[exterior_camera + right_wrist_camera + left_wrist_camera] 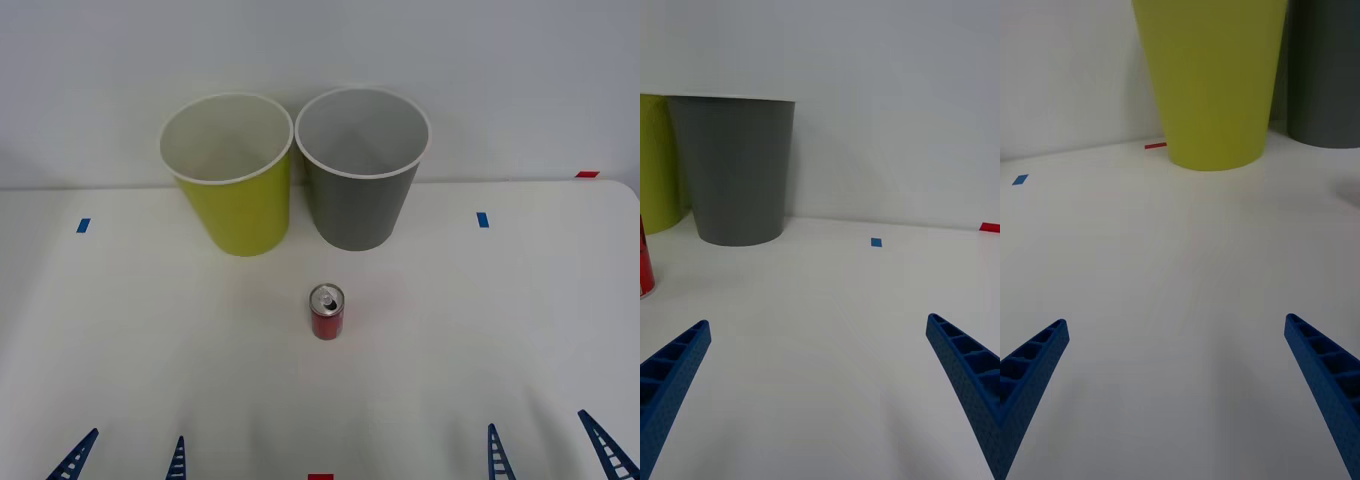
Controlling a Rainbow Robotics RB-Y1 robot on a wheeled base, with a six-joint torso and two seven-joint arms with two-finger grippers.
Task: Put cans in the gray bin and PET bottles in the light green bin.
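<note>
Bins stand side by side at the far edge of a white desk (120,330), against a pale wall: the light green bin (236,180) on the robot's left, the gray bin (360,175) on its right, their white rims nearly touching. The front view looks down into both and shows nothing in either.

One small red can (327,312) stands upright on the desk in front of the bins, just below the gap between them and closer to the gray one, its silver top and pull-tab opening facing up. It touches neither bin.

At the near edge, the left end effector (125,460) and the right end effector (555,450) sit low and well apart from the can, each with its blue ribbed fingers spread wide and nothing between them.

The right wrist view shows the gray bin's dark tapered wall from the side, a sliver of the light green bin behind it, and only a red strip of the can at the picture's edge; a blue tape mark (876,242) and a red one (989,226) lie on the desk beyond. The left wrist view shows the light green bin's wall close ahead, part of the gray bin beside it, a red tape strip (1155,145) at the green bin's foot and a blue mark (1020,179) off to one side.
</note>
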